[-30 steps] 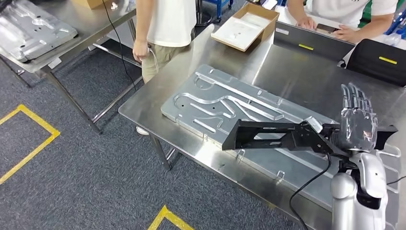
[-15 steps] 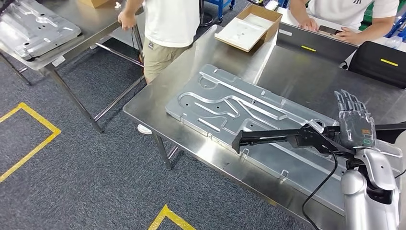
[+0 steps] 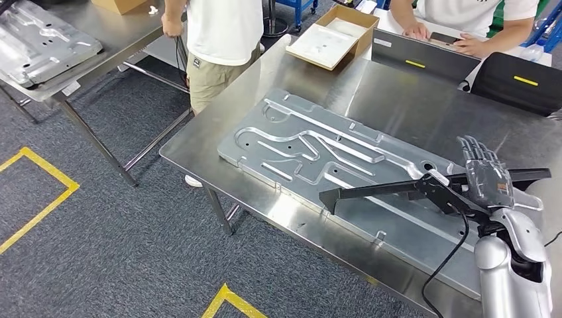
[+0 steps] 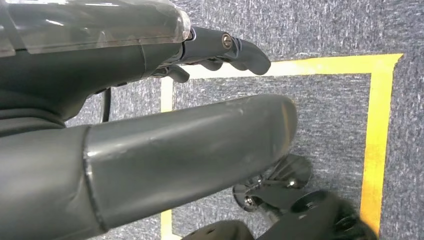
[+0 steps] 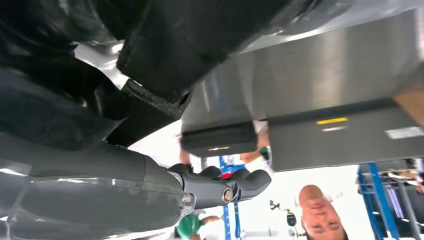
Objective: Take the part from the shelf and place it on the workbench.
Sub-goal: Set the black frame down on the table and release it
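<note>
Right hand (image 3: 489, 177) is up over the near right end of the steel workbench (image 3: 199, 142), fingers straight and together pointing away from the robot, and it carries a long black angled bracket (image 3: 378, 192) that juts out leftward above the table; exactly how the thumb and fingers clamp it I cannot tell, since the bracket runs on under the palm and out to the right of it. Under the bracket lies a big grey machined plate (image 3: 311, 156), flat on the bench. In the wrist view, the left hand (image 4: 220, 50) hangs low over blue carpet and yellow floor tape, fingers loosely curled on nothing. Judging the step: the part looks to be at the set-down stage. To do it well, bring it down level so the long free end does not strike first and twist in the grasp, pick a bare patch of bench or settle it flat on the plate, and let go only once it rests
</note>
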Robot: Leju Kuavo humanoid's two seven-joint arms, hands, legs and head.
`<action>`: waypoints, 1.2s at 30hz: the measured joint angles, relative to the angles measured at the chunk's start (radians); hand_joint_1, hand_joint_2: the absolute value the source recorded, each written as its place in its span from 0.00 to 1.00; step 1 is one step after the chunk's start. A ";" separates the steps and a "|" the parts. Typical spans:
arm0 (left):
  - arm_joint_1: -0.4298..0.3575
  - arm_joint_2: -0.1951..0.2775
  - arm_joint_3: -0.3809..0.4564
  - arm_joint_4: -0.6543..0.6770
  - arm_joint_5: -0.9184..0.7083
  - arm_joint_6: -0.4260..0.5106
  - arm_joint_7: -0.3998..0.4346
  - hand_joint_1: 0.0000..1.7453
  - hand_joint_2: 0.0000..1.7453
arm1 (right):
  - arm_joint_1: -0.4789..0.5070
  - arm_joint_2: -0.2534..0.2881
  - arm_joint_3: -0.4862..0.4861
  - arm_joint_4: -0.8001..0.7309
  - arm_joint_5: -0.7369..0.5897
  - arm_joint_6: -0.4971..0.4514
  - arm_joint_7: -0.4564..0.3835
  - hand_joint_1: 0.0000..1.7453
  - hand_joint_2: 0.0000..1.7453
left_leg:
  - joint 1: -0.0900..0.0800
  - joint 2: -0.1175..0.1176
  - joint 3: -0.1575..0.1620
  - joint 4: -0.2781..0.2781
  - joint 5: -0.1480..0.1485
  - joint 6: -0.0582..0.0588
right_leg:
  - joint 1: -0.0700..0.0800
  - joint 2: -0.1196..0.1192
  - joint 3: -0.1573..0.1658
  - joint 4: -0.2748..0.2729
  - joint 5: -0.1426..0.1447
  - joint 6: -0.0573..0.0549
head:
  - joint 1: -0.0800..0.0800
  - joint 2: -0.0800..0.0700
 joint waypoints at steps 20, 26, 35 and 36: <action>0.004 0.001 0.004 0.000 -0.016 -0.001 -0.009 0.00 0.00 | -0.051 0.051 -0.039 -0.059 -0.474 -0.020 -0.142 0.00 0.00 | -0.006 0.001 -0.001 -0.019 0.010 0.006 | -0.004 -0.007 -0.005 0.002 -0.002 0.020 | 0.000 0.000; 0.006 0.001 0.004 0.000 -0.024 -0.002 -0.009 0.00 0.00 | -0.098 0.060 -0.040 -0.099 -0.417 -0.056 -0.106 0.00 0.00 | 0.001 0.001 -0.113 0.225 -0.118 -0.020 | -0.008 -0.009 -0.005 -0.004 0.002 -0.006 | 0.000 0.000; 0.003 0.002 0.004 0.000 -0.031 0.000 -0.003 0.00 0.00 | -0.208 -0.009 -0.004 -0.103 -0.166 0.046 0.101 0.00 0.00 | -0.006 -0.001 -0.013 -0.015 0.014 0.008 | -0.003 -0.006 -0.013 0.000 0.006 0.019 | 0.000 0.000; 0.001 0.002 0.004 0.000 -0.030 0.001 -0.001 0.00 0.00 | -0.225 -0.036 0.011 -0.089 -0.147 0.088 0.125 0.00 0.00 | -0.005 -0.001 -0.013 -0.020 0.019 0.014 | -0.005 -0.007 -0.014 0.001 0.005 0.025 | 0.000 0.000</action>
